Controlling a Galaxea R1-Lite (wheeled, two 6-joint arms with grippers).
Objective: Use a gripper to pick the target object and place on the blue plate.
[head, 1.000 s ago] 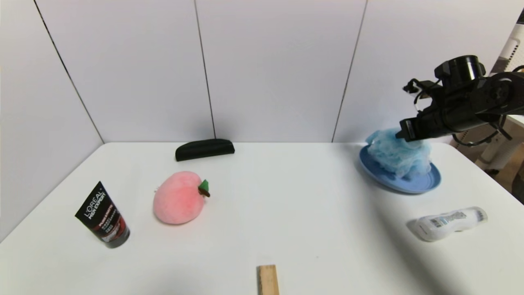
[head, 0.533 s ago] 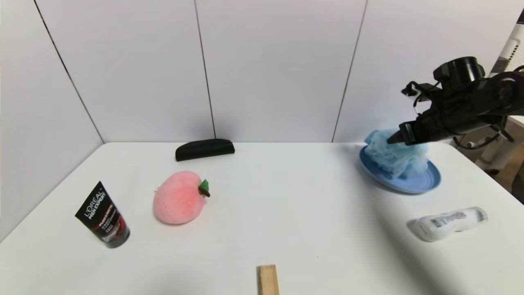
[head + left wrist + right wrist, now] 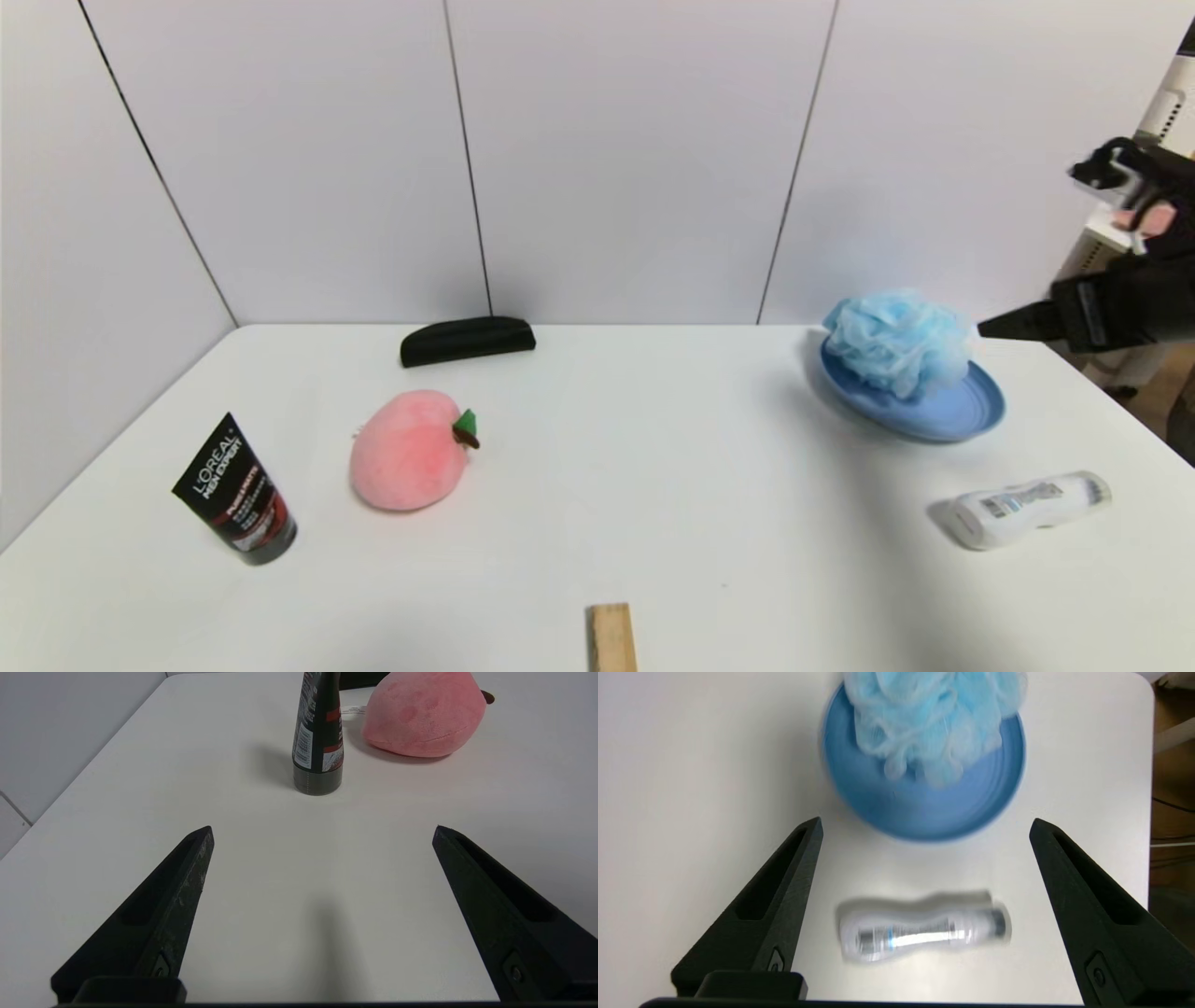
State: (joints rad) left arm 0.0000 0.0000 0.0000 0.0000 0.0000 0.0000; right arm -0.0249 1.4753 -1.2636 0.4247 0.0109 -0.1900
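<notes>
The right gripper (image 3: 1004, 327) runs off the head view's right edge, only one dark fingertip clear. In the right wrist view the white bottle (image 3: 922, 931) and the blue plate (image 3: 924, 812) are smeared, the bottle's label unreadable. The bath puff (image 3: 931, 718) is cut off by that picture's edge. A wooden block (image 3: 611, 637) is cropped at the head view's bottom.

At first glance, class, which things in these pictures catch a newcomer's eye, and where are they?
The fluffy light-blue bath puff sits on the blue plate at the table's far right. The right claw, fingers wide apart, hangs clear of it above the plate and the lying white bottle. On the left, a pink plush peach rests beside an upright black tube.
</notes>
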